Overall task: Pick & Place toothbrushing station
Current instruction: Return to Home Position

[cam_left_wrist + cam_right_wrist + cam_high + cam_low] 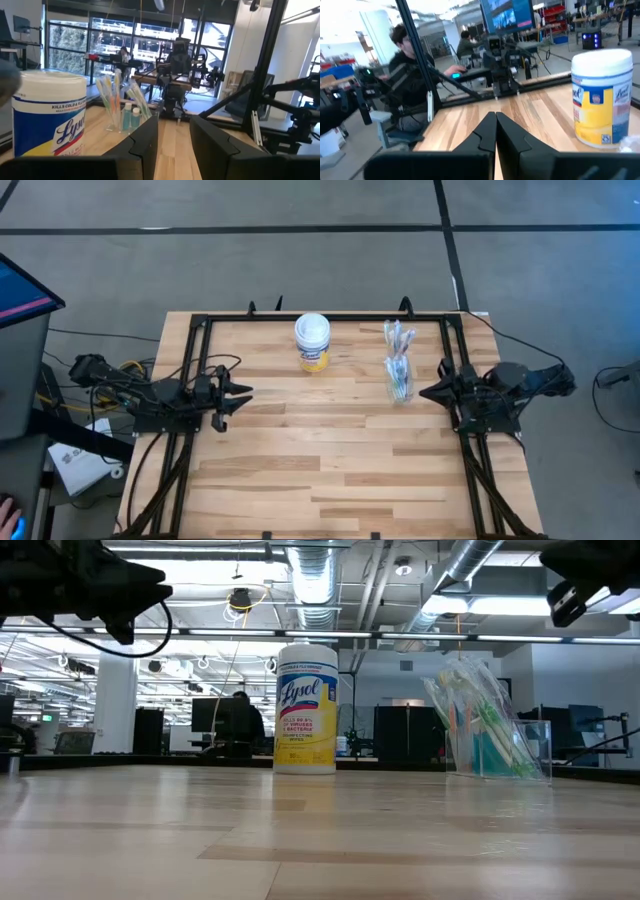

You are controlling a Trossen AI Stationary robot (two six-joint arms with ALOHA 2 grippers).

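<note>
The toothbrushing station [400,365] stands on the wooden table toward its far right: a clear plastic cup [485,730] resting on its base, with several slim toothbrushes leaning in it and two small teal bottles [135,117] beside them. My left gripper [235,395] hovers open at the table's left edge, pointing roughly level toward the table's right, with nothing between its fingers [150,135]. My right gripper [424,392] hovers shut at the right edge, just to the right of the station, with its fingers [490,131] pressed together on nothing.
A white-lidded, yellow-labelled wipes canister [312,342] stands at the far middle of the table, left of the station. A black frame rail [330,316] runs along the table's far edge and sides. Bare wood [330,470] fills the near half. A person [405,65] sits beyond the table.
</note>
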